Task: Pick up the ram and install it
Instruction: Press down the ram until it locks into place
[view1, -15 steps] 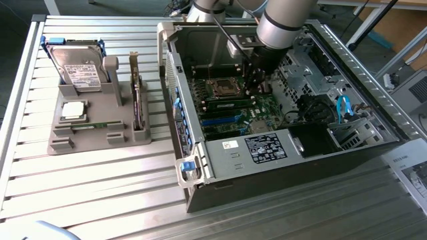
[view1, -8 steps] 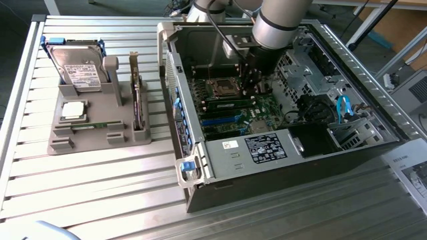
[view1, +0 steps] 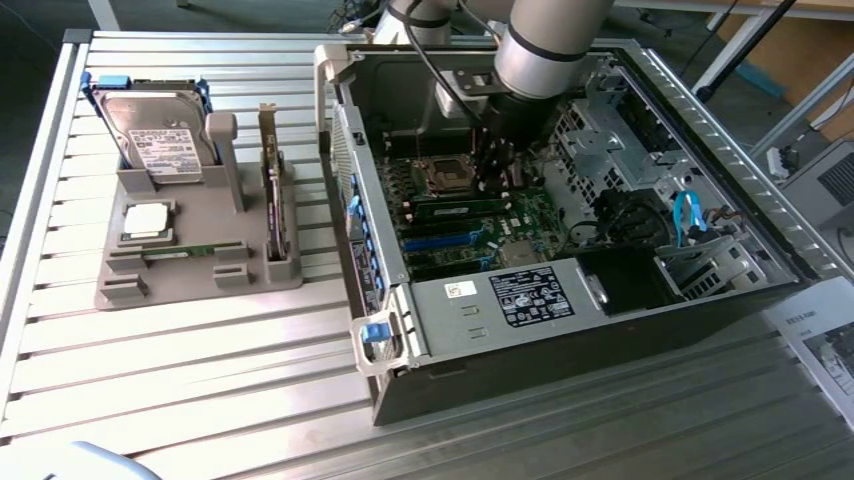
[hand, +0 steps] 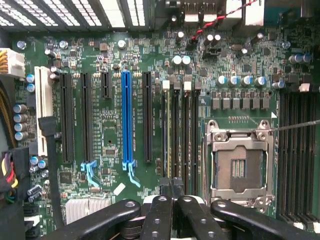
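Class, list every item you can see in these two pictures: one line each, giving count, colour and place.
Computer case: one, dark, open-sided, on the slatted table.
Motherboard: one, green, inside the case.
Processor socket: one, silver, empty, on the motherboard.
Ram: two, green, one in a slot beside the socket, one in the parts holder.
Parts holder: one, grey, at the exterior view's left.
Hard drive: one, silver, upright in the holder.
Processor chip: one, silver, flat on the holder.
Expansion card: one, dark, upright in the holder.
Robot arm: one, grey, reaching into the case.
Pincer: one, black, shut, over the memory slots.

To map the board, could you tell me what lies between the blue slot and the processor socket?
In the wrist view: one black slot and four narrow memory slots.
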